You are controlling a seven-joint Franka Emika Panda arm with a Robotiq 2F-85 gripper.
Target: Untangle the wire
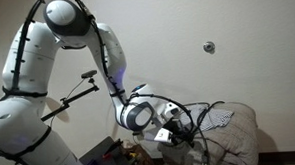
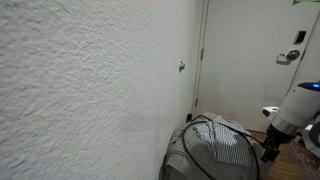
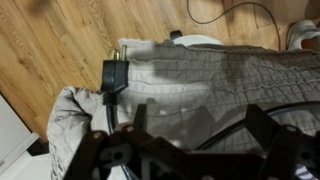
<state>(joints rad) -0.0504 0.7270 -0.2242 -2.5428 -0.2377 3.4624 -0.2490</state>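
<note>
The wire is a thin black cable. In the wrist view its black plug (image 3: pixel 112 75) with brass prongs lies on a grey quilted cushion (image 3: pixel 200 70), and the cable runs down from it towards me. My gripper (image 3: pixel 198 125) is open just above the cushion, fingers wide apart, with a strand of the wire passing between them. In both exterior views the wire makes loose loops (image 1: pixel 202 118) (image 2: pixel 205 150) over a striped cloth (image 1: pixel 223 116) (image 2: pixel 228 138). My gripper (image 1: pixel 175 123) (image 2: pixel 270 146) is at the edge of those loops.
A stiff black rod with a small camera on its end sticks out beside the arm. Another thin black cable (image 3: pixel 240 12) lies on the wooden floor (image 3: pixel 60 40). A white wall (image 2: pixel 90 80) and a door (image 2: pixel 250 50) stand close by.
</note>
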